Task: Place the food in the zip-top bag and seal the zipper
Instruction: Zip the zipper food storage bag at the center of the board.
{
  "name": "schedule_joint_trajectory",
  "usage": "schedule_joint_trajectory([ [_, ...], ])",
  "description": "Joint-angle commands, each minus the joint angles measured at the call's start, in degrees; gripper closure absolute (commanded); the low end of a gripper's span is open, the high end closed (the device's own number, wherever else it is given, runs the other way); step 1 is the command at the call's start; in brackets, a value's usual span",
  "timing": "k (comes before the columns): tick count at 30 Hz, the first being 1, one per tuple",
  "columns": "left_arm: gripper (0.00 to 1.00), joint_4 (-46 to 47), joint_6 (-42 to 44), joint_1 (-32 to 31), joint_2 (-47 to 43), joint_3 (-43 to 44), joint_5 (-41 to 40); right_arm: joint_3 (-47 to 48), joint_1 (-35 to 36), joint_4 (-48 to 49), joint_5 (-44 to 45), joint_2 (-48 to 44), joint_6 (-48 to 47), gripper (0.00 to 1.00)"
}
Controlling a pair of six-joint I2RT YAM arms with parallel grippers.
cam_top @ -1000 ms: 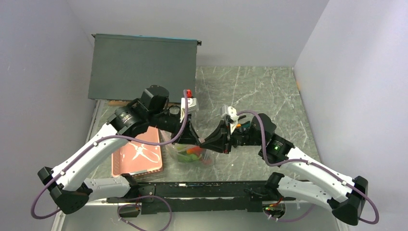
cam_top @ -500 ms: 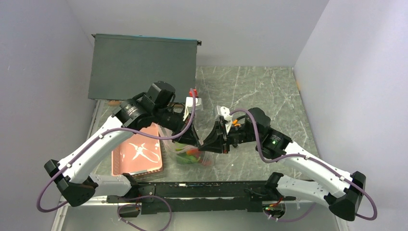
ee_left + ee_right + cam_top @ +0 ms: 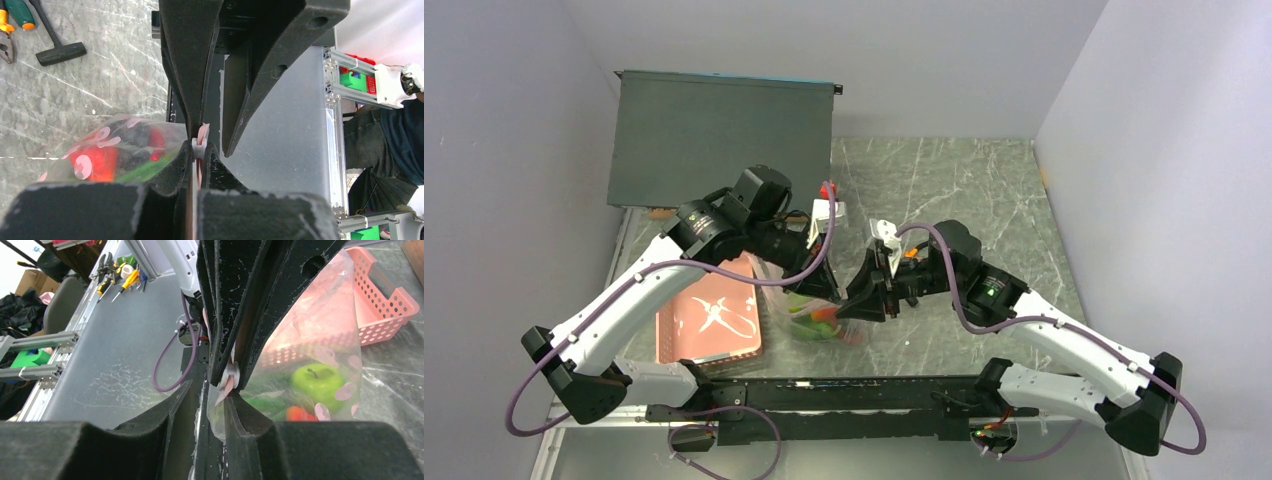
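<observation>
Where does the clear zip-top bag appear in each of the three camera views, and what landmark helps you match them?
Top external: zip-top bag lower centre, right of the pink basket.
Left wrist: zip-top bag lower left.
Right wrist: zip-top bag fills the right half.
Shared landmark: the red food inside it, seen in all three views.

The surface [image 3: 964, 190] is grey-green, marbled with pale veins. A pink slotted basket [image 3: 714, 322] lies on its left part. Just right of the basket, a clear bag [image 3: 819, 325] of food rests its bottom on the surface. Beyond the basket lies a dark grey board [image 3: 719, 135].
</observation>
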Motion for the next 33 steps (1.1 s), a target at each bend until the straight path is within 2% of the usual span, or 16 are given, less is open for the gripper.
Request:
schedule_joint_trajectory([
  [1,1.00,2.9,1.3,-0.1,-0.7,0.8,1.3,3.5,0.3,2.1,2.3,1.1,-0.4,0.68],
  [3,1.00,3.0,1.4,-0.1,-0.8,0.6,1.3,4.0,0.3,1.9,2.3,1.6,-0.4,0.72],
  [7,1.00,3.4,1.7,-0.1,-0.9,0.2,2.1,4.1,0.3,3.1,2.2,2.2,0.1,1.00],
  [9,1.00,3.4,1.7,-0.2,-1.1,-0.1,2.2,3.3,0.3,4.2,4.7,1.9,1.8,1.00],
  [12,1.00,1.8,3.0,-0.2,-1.2,-0.4,3.8,-1.6,0.5,11.0,14.7,-2.9,7.0,1.00],
  [15,1.00,0.5,3.6,-0.1,-2.1,-1.4,2.5,-5.2,0.4,13.8,24.0,-8.1,10.5,1.00],
  [19,1.00,-0.9,4.3,-0.1,-2.7,-2.6,-1.6,-11.2,0.4,23.2,28.2,-13.2,17.7,1.00],
  [22,1.00,-1.8,4.6,0.2,-3.5,-3.5,-4.1,-13.5,0.4,26.9,28.0,-15.0,21.1,1.00],
  [26,1.00,-1.9,4.7,1.3,-5.0,-4.7,-5.6,-14.5,0.4,27.9,27.1,-16.4,20.4,1.00],
  [30,1.00,-3.0,5.6,1.8,-6.2,-4.6,-4.9,-14.2,0.4,24.6,26.9,-17.4,18.4,1.00],
  [33,1.00,-1.3,4.7,2.0,-7.8,-4.7,-7.4,-9.9,0.3,17.0,21.2,-15.3,13.3,1.00],
])
